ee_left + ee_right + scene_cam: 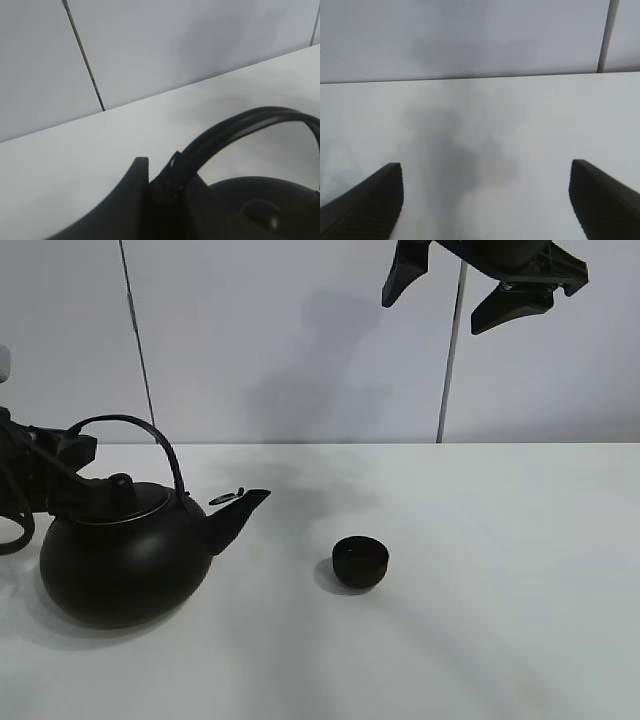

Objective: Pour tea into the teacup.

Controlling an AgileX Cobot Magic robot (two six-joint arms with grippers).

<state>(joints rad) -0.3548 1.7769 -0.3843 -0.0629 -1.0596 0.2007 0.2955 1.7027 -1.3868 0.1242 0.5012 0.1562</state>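
The large black kettle (pixel 122 560) stands on the white table (pixel 480 620) at the left, its spout (pixel 240 512) pointing right toward the teacup. The small black teacup (pixel 360 562) stands upright near the middle, a short gap to the right of the spout. My left gripper (pixel 75 445) is shut on the left end of the kettle's arched handle (pixel 135 423). In the left wrist view the handle (pixel 240 125) runs between the two dark fingers (pixel 135 190). My right gripper (pixel 480 290) hangs high at the top right, open and empty. Its fingers (pixel 365 202) show wide apart over bare table.
A pale panelled wall (pixel 300 340) with dark vertical seams stands behind the table's far edge (pixel 400 444). White tabletop stretches right of and in front of the teacup.
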